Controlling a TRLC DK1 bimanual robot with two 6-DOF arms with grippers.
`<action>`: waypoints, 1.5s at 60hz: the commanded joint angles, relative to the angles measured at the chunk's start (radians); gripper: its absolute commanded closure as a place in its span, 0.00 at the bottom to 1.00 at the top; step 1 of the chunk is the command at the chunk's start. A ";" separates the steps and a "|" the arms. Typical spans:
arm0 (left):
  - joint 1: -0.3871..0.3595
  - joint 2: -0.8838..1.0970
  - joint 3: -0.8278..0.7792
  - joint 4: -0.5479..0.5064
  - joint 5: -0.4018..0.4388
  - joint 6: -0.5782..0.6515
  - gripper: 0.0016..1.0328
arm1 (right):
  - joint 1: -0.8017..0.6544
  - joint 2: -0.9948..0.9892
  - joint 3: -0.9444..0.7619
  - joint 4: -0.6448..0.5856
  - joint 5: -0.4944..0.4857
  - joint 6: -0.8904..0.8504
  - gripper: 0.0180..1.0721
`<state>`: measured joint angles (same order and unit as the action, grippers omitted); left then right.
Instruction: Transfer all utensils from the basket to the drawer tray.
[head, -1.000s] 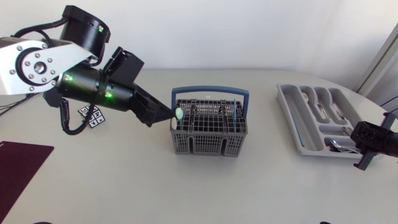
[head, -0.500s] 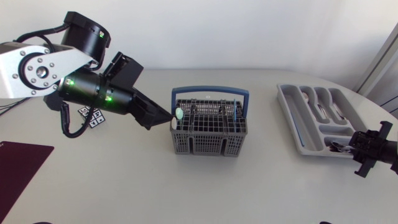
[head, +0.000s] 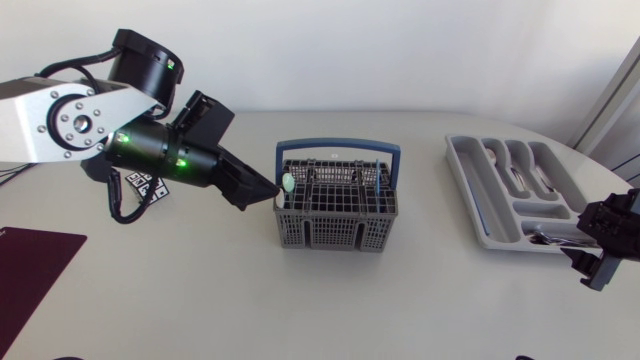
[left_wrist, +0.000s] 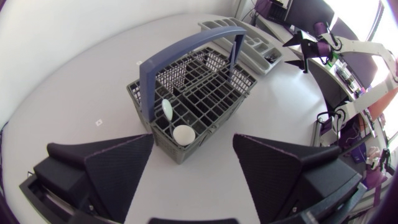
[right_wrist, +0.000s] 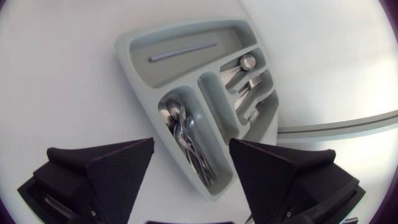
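Observation:
A grey wire basket (head: 337, 212) with a blue handle (head: 338, 146) stands mid-table. White spoon heads (head: 287, 183) stick up at its left end, and a thin blue utensil (head: 377, 178) at its right end. My left gripper (head: 264, 190) is open just left of the basket. In the left wrist view the white spoon heads (left_wrist: 183, 134) lie just ahead of the open left gripper (left_wrist: 193, 177). The grey drawer tray (head: 470, 190) at the right holds spoons (right_wrist: 186, 134), forks (right_wrist: 249, 87) and a thin rod (right_wrist: 183, 51). My right gripper (head: 590, 250) is open beside the tray's near corner, holding nothing.
A dark red mat (head: 30, 265) lies at the table's left front corner. A small printed marker card (head: 150, 190) sits under my left arm. Bare table surface lies between basket and tray.
My right gripper has opened and drawn back from the tray's near end toward the table's front right. My left arm has edged slightly lower and closer to the basket.

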<state>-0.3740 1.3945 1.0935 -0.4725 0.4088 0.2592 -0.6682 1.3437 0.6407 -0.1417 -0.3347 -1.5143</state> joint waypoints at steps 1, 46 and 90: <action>0.001 0.037 -0.026 0.018 -0.005 -0.031 0.14 | 0.051 -0.052 -0.013 -0.059 -0.009 0.089 0.13; -0.016 0.258 0.183 0.032 0.010 -0.173 0.26 | 0.349 -0.143 -0.072 -0.183 0.020 0.361 0.13; -0.092 0.305 0.151 0.094 -0.097 -0.209 0.67 | 0.424 -0.127 -0.105 -0.133 0.057 0.407 0.13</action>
<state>-0.4545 1.7020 1.2766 -0.3870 0.3260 0.0738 -0.2546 1.2106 0.5636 -0.2878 -0.2852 -1.1316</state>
